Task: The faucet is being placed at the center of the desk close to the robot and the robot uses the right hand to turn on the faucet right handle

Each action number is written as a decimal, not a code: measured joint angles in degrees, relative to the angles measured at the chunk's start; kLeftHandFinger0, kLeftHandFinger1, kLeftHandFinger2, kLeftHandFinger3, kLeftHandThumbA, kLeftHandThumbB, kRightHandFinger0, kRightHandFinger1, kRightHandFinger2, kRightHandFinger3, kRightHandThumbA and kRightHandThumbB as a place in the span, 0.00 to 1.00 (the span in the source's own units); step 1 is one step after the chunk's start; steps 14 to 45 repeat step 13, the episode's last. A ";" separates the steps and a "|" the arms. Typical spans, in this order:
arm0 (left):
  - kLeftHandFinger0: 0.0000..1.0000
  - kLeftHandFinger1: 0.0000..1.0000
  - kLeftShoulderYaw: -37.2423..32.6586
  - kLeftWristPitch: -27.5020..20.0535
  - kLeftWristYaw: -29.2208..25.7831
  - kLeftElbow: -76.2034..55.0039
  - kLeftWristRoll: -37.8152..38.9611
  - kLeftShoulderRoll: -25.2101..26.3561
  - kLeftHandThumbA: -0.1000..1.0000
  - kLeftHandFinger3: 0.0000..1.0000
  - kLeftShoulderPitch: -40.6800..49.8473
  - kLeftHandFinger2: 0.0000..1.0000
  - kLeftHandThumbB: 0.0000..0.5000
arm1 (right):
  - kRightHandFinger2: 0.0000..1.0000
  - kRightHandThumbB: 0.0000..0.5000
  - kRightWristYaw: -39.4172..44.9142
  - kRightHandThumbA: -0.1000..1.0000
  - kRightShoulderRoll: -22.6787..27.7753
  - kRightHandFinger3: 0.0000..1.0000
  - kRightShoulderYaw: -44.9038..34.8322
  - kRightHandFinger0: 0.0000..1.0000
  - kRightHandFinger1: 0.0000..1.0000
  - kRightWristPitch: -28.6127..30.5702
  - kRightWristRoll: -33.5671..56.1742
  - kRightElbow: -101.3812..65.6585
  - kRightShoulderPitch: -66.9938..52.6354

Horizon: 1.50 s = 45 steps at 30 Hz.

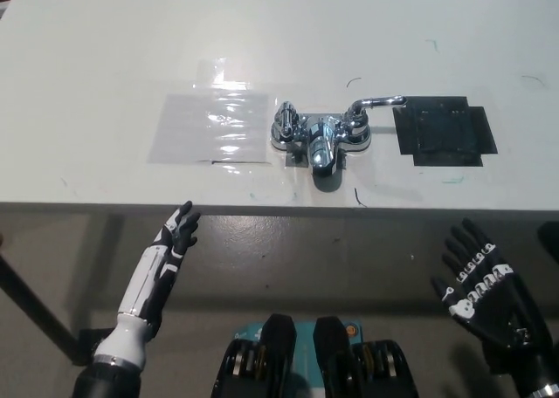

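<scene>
A chrome faucet (319, 136) stands near the front edge of the white desk (105, 58), spout toward me. Its right handle (377, 102) is a lever that points away to the right; the left handle (285, 119) is a short knob. My black right hand (482, 289) hangs open below the desk edge at the lower right, well clear of the faucet, fingers spread. My white left hand (177, 230) rests open below the desk edge at the lower left.
A clear plastic sheet (210, 126) is taped to the desk left of the faucet. A black tape patch (445, 130) lies right of it, just beyond the lever's tip. Grey floor shows below the desk edge.
</scene>
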State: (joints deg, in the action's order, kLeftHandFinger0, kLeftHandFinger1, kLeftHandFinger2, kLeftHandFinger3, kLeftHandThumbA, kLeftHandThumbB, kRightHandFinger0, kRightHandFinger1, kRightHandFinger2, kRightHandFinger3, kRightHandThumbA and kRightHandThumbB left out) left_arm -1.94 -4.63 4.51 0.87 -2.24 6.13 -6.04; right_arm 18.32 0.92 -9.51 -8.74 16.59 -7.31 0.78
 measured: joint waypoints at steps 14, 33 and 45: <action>1.00 1.00 -0.06 -1.55 0.06 0.09 -0.01 -0.02 1.00 1.00 1.74 1.00 0.15 | 1.00 0.06 -3.15 1.00 -1.15 1.00 5.44 1.00 1.00 4.64 -5.91 0.92 0.42; 1.00 1.00 -0.06 -1.55 0.06 0.09 -0.01 -0.02 1.00 1.00 1.74 1.00 0.15 | 1.00 0.06 -3.15 1.00 -1.15 1.00 5.44 1.00 1.00 4.64 -5.91 0.92 0.42; 1.00 1.00 -0.06 -1.55 0.06 0.09 -0.01 -0.02 1.00 1.00 1.74 1.00 0.15 | 1.00 0.06 -3.15 1.00 -1.15 1.00 5.44 1.00 1.00 4.64 -5.91 0.92 0.42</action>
